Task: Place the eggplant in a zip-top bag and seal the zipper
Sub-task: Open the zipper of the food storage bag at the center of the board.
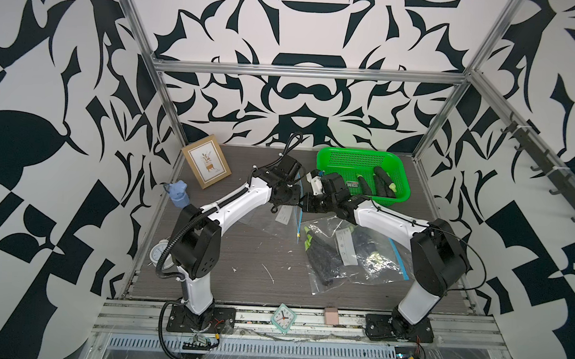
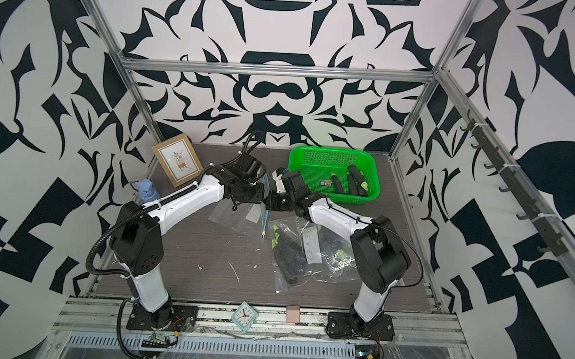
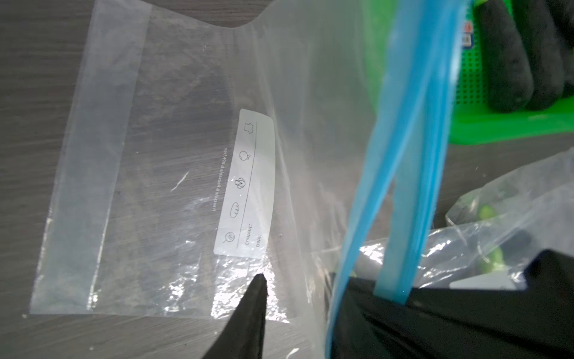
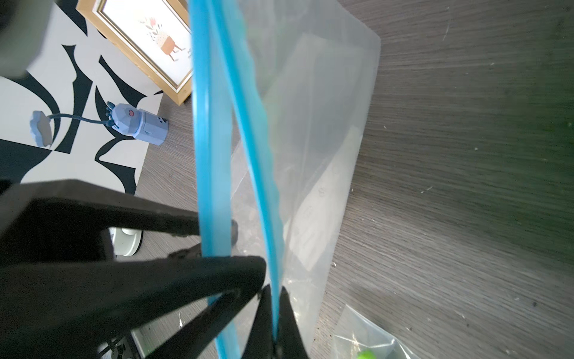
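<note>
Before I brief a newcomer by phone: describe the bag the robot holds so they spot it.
Find the green basket at the back. Beside it, the right hand pinches a clear bag by its blue zipper. Unlike the filled bags lying nearby, it's empty.

Counter (image 1: 257, 270) layout noted. A basket (image 1: 358, 155) is placed at far right, with eggplants (image 1: 382, 183) lying in it. A picture frame (image 1: 206, 162) is stood at far left. A figurine (image 1: 179, 195) is set at the left edge, nearer than the frame. A round clock (image 1: 158, 253) is placed nearer still along that edge.

Filled bags (image 1: 343, 254) are laid right of centre, nearer than the basket. The zip-top bag (image 1: 260, 221) is located left of them. Its lower part is on the counter and its upper edge is raised between the left gripper (image 4: 245, 245) and right gripper (image 4: 273, 298).

On the near rail, a square clock (image 1: 284, 318) is set at centre, with a small block (image 1: 330, 315) to its right.
</note>
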`<state>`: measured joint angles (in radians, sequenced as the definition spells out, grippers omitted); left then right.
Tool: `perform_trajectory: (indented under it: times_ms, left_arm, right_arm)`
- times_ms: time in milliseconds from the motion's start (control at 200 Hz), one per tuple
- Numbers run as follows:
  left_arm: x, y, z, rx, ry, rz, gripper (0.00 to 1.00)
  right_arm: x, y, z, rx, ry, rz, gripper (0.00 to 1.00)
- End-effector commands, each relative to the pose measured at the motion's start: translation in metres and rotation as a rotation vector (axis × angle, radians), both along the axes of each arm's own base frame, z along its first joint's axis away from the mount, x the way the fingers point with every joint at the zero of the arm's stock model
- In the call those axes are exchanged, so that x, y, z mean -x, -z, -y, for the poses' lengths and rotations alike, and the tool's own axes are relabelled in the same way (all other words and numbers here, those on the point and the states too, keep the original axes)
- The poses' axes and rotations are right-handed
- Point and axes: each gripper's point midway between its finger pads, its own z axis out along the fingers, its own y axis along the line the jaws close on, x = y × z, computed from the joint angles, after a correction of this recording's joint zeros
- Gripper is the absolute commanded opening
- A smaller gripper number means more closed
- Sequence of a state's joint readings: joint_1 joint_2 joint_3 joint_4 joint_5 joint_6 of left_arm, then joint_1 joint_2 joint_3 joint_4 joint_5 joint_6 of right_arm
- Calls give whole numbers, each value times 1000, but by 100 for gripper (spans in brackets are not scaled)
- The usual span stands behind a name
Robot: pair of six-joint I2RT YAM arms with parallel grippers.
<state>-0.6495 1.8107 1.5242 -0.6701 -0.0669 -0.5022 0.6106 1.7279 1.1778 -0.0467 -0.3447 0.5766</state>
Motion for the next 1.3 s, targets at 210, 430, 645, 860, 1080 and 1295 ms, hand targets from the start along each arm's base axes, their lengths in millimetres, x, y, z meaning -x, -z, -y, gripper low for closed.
perform_trajectory:
  times_ms: [210,430,645,860,1080,1295]
  left_arm:
    - [13,-7,-6,32,-59,24,20]
    - [14,-21,-13,30,-92,63,8]
    - [21,-39,-34,-65,-119,92,0]
    - [33,-54,-50,-128,-124,101,0]
    - [33,-49,-49,-142,-118,82,0]
    - [23,-50,-36,-113,-98,94,0]
  right_arm:
    - [-10,-41,9,-20,17,91,0]
    - [-12,-32,22,26,23,60,0]
    - [-14,-28,26,43,17,46,0]
    - [-13,-25,24,42,5,37,0]
    - [-6,-33,15,1,-41,40,6]
    - [20,-72,15,-54,-130,60,29]
